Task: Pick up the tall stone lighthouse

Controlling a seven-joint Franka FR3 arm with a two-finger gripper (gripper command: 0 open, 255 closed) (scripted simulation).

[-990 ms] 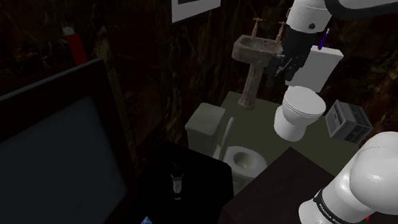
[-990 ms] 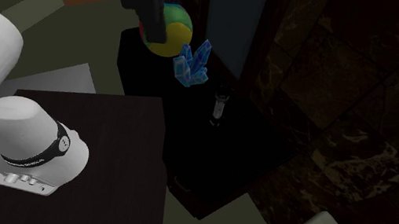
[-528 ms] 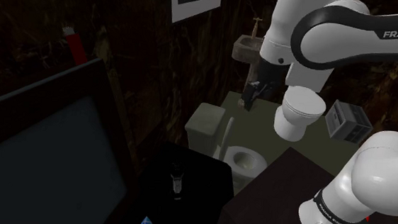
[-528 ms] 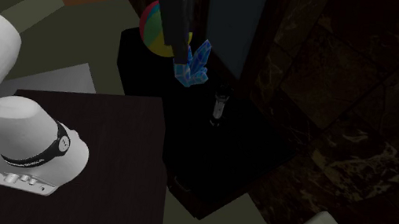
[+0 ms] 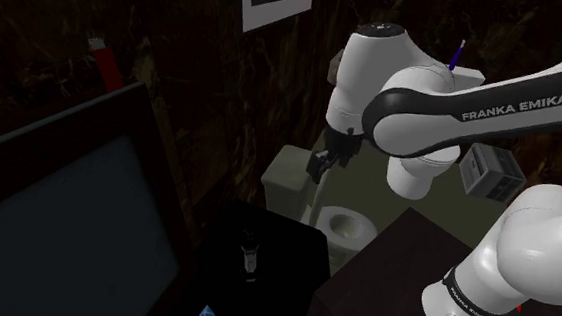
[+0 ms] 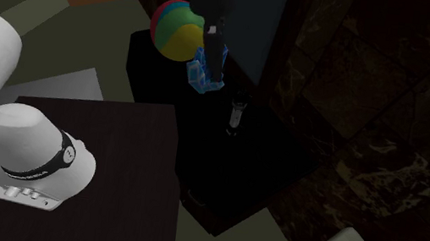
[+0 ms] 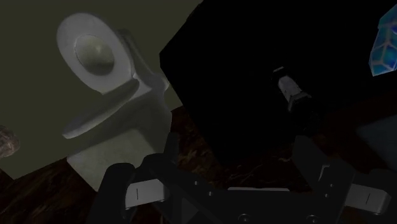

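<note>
The jaws stand wide apart and clasp nothing. In the wrist view the two black fingers (image 7: 316, 163) have only air between them, and the lighthouse (image 7: 292, 95) lies well beyond their tips, untouched. It is a slim, tapering tower, pale grey with a dark top, upright on a flat, matt black counter (image 7: 222, 76).

In the shoulder view the lighthouse (image 5: 250, 252) is low and left of centre. The jaws hang above it near the middle of the frame, in front of a dull grey toilet (image 5: 340, 224) with an oval bowl and a boxy tank.

In the second exterior view the jaws are at upper centre, over a faceted blue crystal (image 6: 205, 76) beside a smooth, round, colour-banded ball (image 6: 174, 31). The lighthouse (image 6: 237, 112) stands near the crystal, to its lower right, and clear of it.
</note>
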